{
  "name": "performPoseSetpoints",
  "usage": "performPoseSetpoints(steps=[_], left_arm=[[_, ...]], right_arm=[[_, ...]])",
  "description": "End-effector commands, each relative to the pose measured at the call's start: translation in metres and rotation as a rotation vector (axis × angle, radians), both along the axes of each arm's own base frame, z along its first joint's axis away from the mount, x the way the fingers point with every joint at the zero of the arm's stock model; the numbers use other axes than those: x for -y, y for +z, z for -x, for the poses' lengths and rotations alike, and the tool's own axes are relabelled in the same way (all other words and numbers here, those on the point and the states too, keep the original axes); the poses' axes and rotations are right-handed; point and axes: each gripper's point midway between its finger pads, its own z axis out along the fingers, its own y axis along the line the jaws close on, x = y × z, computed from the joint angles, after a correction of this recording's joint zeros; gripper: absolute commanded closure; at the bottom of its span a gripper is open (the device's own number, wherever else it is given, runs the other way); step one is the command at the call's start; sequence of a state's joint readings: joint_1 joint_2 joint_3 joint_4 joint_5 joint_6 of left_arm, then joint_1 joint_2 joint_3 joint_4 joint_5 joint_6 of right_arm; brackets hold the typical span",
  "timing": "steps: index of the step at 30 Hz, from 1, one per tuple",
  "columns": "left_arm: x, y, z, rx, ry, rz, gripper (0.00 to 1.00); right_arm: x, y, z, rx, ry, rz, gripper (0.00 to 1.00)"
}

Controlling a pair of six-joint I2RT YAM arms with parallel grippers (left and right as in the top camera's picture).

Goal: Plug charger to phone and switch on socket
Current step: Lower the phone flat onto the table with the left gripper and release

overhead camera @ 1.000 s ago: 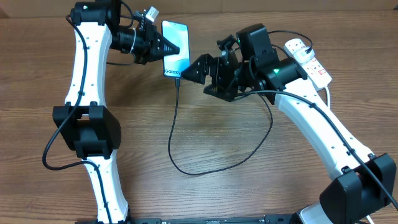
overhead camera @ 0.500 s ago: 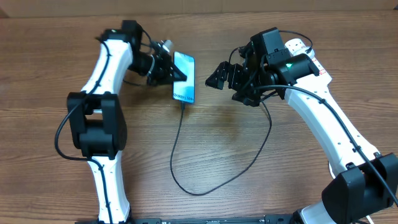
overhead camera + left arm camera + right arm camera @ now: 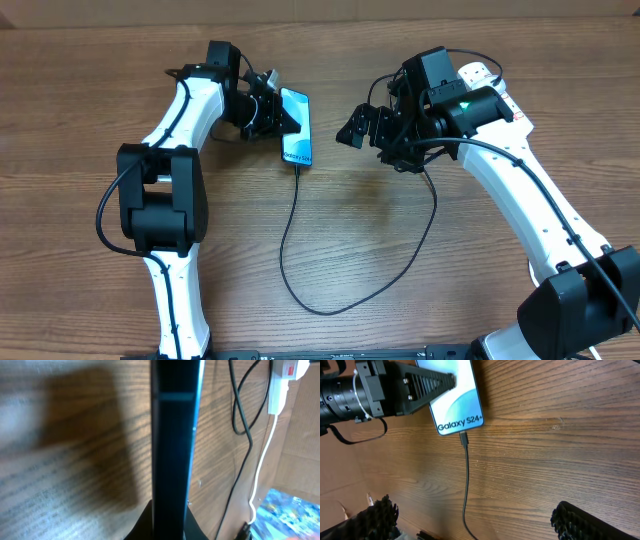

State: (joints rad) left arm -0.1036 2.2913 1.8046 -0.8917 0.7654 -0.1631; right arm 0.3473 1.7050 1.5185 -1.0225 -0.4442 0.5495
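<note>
The phone [image 3: 296, 126], with its blue "Galaxy" screen, is gripped by its front and back in my left gripper [image 3: 276, 112]. In the left wrist view it shows edge-on [image 3: 172, 445] between the jaws of the left gripper [image 3: 170, 527]. The charger's black connector tip [image 3: 464, 437] sits in the phone's [image 3: 457, 407] bottom port. The black cable [image 3: 292, 260] loops over the table toward the right arm. My right gripper [image 3: 350, 128] is open and empty just right of the phone; the cable lies on the table below it. The white socket [image 3: 492, 88] lies at the back right.
The socket's thick white cord [image 3: 260, 470] runs down the far side in the left wrist view. The cable's loop [image 3: 420, 240] lies between the arms. The plug end is hidden by the right arm.
The left gripper has carried the phone right and down, with the cable still plugged in. The right gripper has drawn back to the right, away from the phone's bottom end.
</note>
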Motion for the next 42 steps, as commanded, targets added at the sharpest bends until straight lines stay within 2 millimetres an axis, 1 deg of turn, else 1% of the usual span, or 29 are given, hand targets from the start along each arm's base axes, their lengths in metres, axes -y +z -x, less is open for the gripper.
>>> performPoseSetpoints(steps=[1, 4, 9, 12, 20, 23, 28, 30, 31, 33, 34, 35, 37, 42], left_arm=[[0.006, 0.003, -0.002, 0.005, 0.007, 0.016, 0.96], [0.012, -0.003, -0.002, -0.008, 0.006, 0.017, 0.96], [0.024, -0.022, 0.006, -0.058, -0.016, 0.020, 0.96], [0.028, -0.023, 0.008, -0.062, -0.025, 0.025, 0.96], [0.020, -0.031, 0.008, -0.060, -0.013, -0.039, 0.95], [0.016, -0.035, 0.006, -0.056, -0.007, -0.070, 0.93], [0.011, -0.039, 0.005, -0.051, 0.000, -0.107, 0.88], [0.009, -0.040, 0.004, -0.049, 0.004, -0.123, 0.81], [0.008, -0.041, 0.004, -0.048, 0.005, -0.129, 0.75], [0.004, -0.044, 0.003, -0.046, 0.011, -0.160, 0.69], [0.002, -0.046, 0.004, -0.047, 0.013, -0.175, 0.64], [0.000, -0.047, 0.004, -0.049, 0.015, -0.189, 0.62], [-0.007, -0.051, 0.006, -0.058, 0.021, -0.228, 0.62], [-0.022, -0.057, 0.009, -0.079, 0.036, -0.311, 0.59]], right_arm=[[0.001, 0.001, -0.004, 0.013, 0.000, 0.009, 0.00], [0.001, 0.001, -0.004, 0.013, 0.000, 0.009, 0.00], [0.001, 0.001, -0.004, 0.013, 0.001, 0.009, 0.00], [0.001, 0.001, -0.004, 0.013, 0.000, 0.009, 0.00], [0.002, 0.001, -0.003, 0.010, 0.000, 0.010, 0.00], [0.002, 0.001, -0.003, 0.009, 0.000, 0.010, 0.00], [0.002, 0.001, -0.002, 0.006, 0.000, 0.011, 0.00], [0.002, 0.001, -0.002, 0.006, 0.000, 0.011, 0.00], [0.002, 0.001, -0.002, 0.005, 0.000, 0.011, 0.00], [0.002, 0.000, -0.002, 0.005, 0.000, 0.012, 0.00], [0.002, 0.000, -0.002, 0.004, 0.000, 0.012, 0.00], [0.002, 0.000, -0.002, 0.004, 0.000, 0.012, 0.00], [0.002, 0.000, -0.002, 0.003, 0.000, 0.013, 0.00], [0.008, -0.003, -0.003, 0.007, -0.015, 0.050, 0.00]])
